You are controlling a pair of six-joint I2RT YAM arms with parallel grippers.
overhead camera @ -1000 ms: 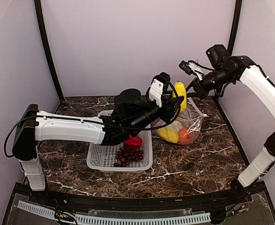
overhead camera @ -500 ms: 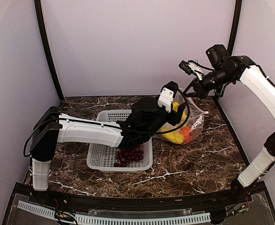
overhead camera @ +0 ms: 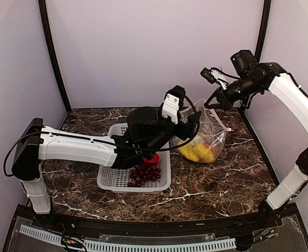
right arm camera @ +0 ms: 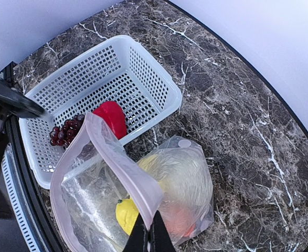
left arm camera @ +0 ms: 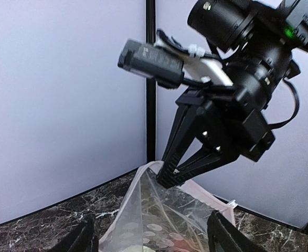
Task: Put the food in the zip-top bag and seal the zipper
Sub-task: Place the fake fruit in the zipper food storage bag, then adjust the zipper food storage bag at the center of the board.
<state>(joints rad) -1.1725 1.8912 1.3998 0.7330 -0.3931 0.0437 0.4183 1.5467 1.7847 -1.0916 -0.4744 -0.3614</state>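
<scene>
On L wrist cam alone, L hand (left arm camera: 154,237) spread; R hand (left arm camera: 167,179) pinches bag (left arm camera: 156,218) rim.

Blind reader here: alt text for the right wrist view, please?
The right gripper pinches the rim of the zip-top bag, which holds yellow food. Behind it, a white basket contains a red pepper and grapes.

Count: 1 basket (overhead camera: 133,188), 1 zip-top bag (overhead camera: 216,128), 1 red pepper (right arm camera: 112,118), 1 grape bunch (overhead camera: 143,176), 2 yellow pieces (overhead camera: 194,152), 1 orange tomato (overhead camera: 210,148), 1 cauliflower (right arm camera: 182,176).
</scene>
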